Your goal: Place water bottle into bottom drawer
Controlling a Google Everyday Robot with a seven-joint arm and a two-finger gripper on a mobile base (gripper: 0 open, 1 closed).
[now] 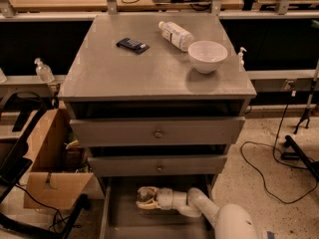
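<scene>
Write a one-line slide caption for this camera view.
Robot arm reaches its claw into the open bottom drawer of a grey cabinet.

The bottom drawer (128, 220), holding the gripper (145, 199), is cut off below.

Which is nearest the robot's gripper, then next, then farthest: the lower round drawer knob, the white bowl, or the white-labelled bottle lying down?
The gripper sits in the open grey bottom drawer.
1. Lower round drawer knob, just above.
2. White bowl, on top, right.
3. White-labelled bottle, lying behind the bowl.
</scene>
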